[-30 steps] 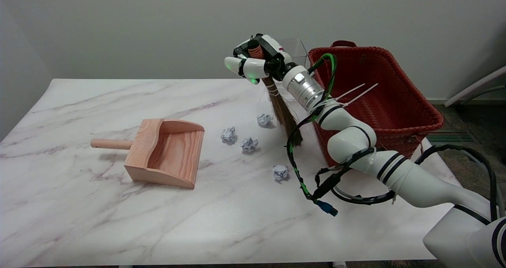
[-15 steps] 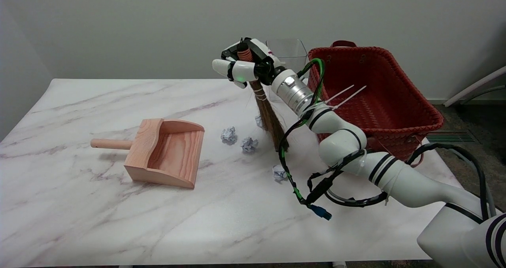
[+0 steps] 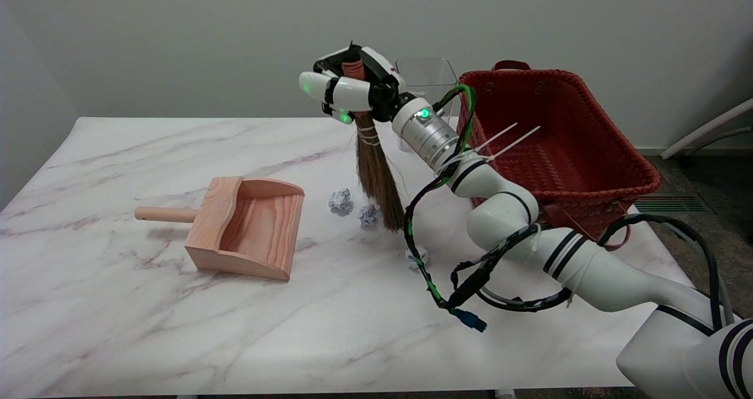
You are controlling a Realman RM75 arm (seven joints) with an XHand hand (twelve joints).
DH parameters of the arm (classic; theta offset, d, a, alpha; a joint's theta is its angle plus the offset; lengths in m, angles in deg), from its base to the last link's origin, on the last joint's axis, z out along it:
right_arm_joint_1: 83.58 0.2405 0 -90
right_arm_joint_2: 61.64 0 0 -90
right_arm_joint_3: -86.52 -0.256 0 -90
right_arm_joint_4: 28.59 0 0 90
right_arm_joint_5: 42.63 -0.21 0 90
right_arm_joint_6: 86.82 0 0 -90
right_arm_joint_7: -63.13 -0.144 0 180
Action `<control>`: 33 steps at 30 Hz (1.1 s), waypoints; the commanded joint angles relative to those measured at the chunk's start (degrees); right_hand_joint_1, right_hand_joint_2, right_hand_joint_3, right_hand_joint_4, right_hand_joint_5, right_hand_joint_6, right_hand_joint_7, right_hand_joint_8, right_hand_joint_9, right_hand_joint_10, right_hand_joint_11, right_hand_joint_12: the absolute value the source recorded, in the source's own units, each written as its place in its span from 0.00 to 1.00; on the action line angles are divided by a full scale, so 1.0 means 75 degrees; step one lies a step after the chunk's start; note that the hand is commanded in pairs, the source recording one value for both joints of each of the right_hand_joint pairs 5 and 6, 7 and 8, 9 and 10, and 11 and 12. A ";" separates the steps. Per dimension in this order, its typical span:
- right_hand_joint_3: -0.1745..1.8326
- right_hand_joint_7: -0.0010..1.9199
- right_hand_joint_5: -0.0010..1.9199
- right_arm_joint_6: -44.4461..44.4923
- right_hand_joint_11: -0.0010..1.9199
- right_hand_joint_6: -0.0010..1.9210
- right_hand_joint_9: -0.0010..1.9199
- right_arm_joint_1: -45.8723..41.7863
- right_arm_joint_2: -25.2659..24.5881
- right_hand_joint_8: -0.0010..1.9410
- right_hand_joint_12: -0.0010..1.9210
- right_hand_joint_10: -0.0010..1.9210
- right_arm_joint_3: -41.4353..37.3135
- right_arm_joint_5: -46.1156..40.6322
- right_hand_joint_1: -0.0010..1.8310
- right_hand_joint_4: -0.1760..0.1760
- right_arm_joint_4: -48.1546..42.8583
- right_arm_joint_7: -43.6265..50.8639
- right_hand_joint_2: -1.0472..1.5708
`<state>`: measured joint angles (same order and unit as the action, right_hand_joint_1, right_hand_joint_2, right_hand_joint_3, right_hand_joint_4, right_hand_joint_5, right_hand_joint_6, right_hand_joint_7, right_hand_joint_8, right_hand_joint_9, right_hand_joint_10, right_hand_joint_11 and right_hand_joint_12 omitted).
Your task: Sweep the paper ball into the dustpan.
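Note:
My right hand (image 3: 348, 87) grips the top of a small straw broom (image 3: 376, 178) that hangs bristles down, the tips touching or just above the table. Two crumpled paper balls lie left of the bristles: one (image 3: 340, 201) further left, another (image 3: 369, 215) right against the bristle tips. A third paper ball (image 3: 415, 257) lies nearer, partly behind the arm's cable. The wooden dustpan (image 3: 247, 225) sits to the left, its handle pointing left and its open mouth facing right toward the balls.
A red woven basket (image 3: 559, 146) stands at the table's right edge behind my arm. A clear plastic container (image 3: 426, 81) is at the back beside it. Loose cables (image 3: 453, 293) dangle from the arm over the table.
My hand has carried the broom leftward, about a hand's width, across the table. The bristles now meet the middle paper ball, and the ball that lay at the back is hidden behind the broom.

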<state>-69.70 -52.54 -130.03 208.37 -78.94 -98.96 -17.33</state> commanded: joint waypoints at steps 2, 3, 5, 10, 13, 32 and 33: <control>0.26 1.00 1.00 -0.0352 0.95 1.00 0.99 -0.0164 0.0162 0.99 0.94 0.99 -0.0995 -0.0076 0.64 0.50 -0.1640 -0.0664 1.00; 0.26 1.00 1.00 -0.0385 0.95 1.00 0.99 -0.0204 0.0253 0.99 0.95 0.99 -0.1052 -0.0088 0.64 0.50 -0.1712 -0.0664 1.00; 0.26 1.00 1.00 -0.0492 0.95 1.00 0.99 -0.0281 0.0405 0.99 0.95 0.99 -0.1119 -0.0166 0.64 0.50 -0.1807 -0.0664 1.00; 0.26 1.00 1.00 -0.0572 0.95 1.00 0.99 -0.0359 0.0617 0.99 0.94 0.99 -0.1241 -0.0166 0.64 0.50 -0.1577 -0.0664 1.00; 0.26 1.00 1.00 -0.0564 0.94 1.00 0.99 -0.0222 0.0750 0.99 0.94 0.99 -0.1136 -0.0217 0.64 0.50 -0.0993 -0.0686 1.00; 0.26 1.00 1.00 0.0984 0.87 1.00 0.94 0.0788 0.0418 0.99 0.87 0.94 0.0163 0.1631 0.68 0.50 0.1928 -0.0686 0.94; 0.26 1.00 1.00 0.0995 0.87 1.00 0.94 0.0774 0.0418 0.99 0.87 0.94 0.0163 0.1641 0.68 0.50 0.1939 -0.0686 0.94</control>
<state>-68.95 -50.41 -125.61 205.01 -73.10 -96.76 -22.05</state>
